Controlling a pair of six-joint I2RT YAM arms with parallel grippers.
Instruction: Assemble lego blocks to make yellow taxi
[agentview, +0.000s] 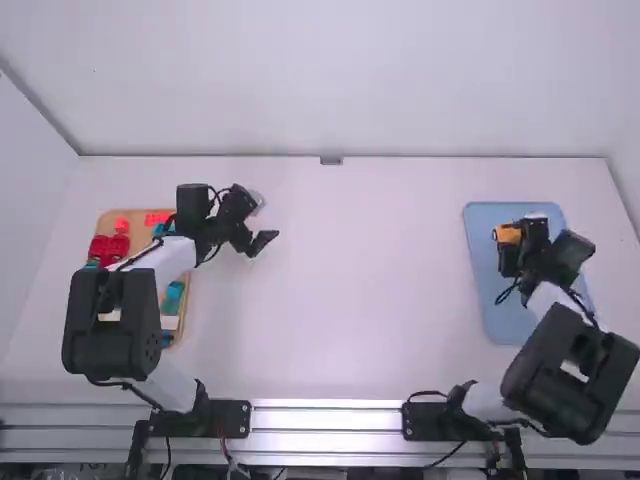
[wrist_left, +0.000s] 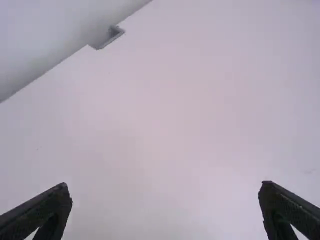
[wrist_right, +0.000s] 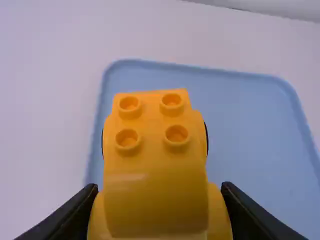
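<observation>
Closest to the lens, in the right wrist view, sits the yellow taxi (wrist_right: 156, 200), a smooth, rounded body with four round studs (wrist_right: 176, 134) on its raised part and a thin black curve showing at each side. The right gripper (agentview: 514, 246) is pinching it, one of its jaws against either flank. Seen from the high view, that toy is over the far left part of a blue tray (agentview: 508, 322), which lies on the right side of the white tabletop (agentview: 350, 300); whether it touches the tray, I cannot tell. Over on the other side, the left gripper (agentview: 260, 222) is above bare tabletop, just to the right of a tan tray (agentview: 105, 221), with its jaws spread wide and nothing between them, as its own wrist view makes plain. The left arm (agentview: 168, 262) reaches across that tan tray and hides a good part of it. Around the arm you can make out red blocks (agentview: 121, 225) toward the far end, darker red pieces (agentview: 108, 249) near the left edge, a teal block (agentview: 174, 296) along the right edge, and a white piece (agentview: 170, 323) nearer the close end. A small grey bracket (agentview: 331, 160) sits at the middle of the tabletop's far edge, and silvery metal rails (agentview: 325, 415) run along the near one.
</observation>
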